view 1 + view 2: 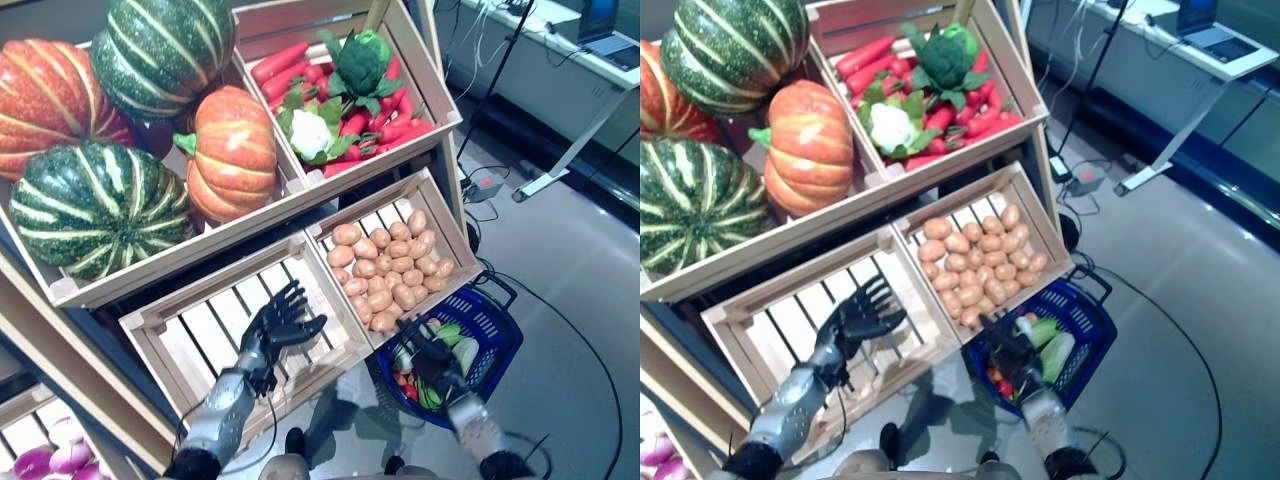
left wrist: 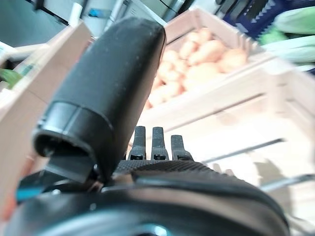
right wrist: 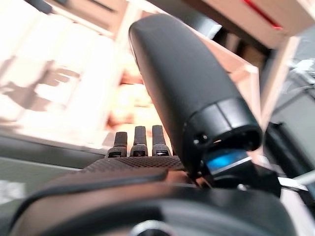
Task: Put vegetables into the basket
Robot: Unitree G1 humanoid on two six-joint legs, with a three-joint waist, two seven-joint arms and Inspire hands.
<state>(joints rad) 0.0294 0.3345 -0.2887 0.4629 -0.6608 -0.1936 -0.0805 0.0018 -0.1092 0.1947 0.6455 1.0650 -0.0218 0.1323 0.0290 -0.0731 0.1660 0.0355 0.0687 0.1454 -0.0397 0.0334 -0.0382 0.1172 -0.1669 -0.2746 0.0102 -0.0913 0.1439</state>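
Left hand (image 1: 278,325) over empty slatted crate (image 1: 190,345), fingers spread and straight, nothing held. Left wrist view: thumb (image 2: 110,83) sticking up, fingertips (image 2: 157,145) straight, crate slats past them, potatoes beyond.

Right hand (image 1: 432,358) above blue basket (image 1: 495,335), at its near rim. In the right wrist view, thumb out, fingers extended, nothing visible in the grasp. Head views: hand dark against basket contents, no item seen pinched.

Basket on floor just beside the lower right crate, touching or nearly touching its corner. Already inside: green and pale leafy vegetables (image 1: 455,345), something orange-red (image 1: 405,385) toward the near side.

Potatoes (image 1: 390,265) filling lower right crate, side by side with the empty crate. Upper shelf: long red vegetables with broccoli (image 1: 362,60) and cauliflower (image 1: 310,132) on top in the right crate; pumpkins (image 1: 232,150) in orange and striped green in the big left crate.

Purple-white vegetables (image 1: 50,460) at bottom left corner, partly cut off. Desk (image 1: 560,60) with laptop (image 1: 612,30) at far right, well apart.
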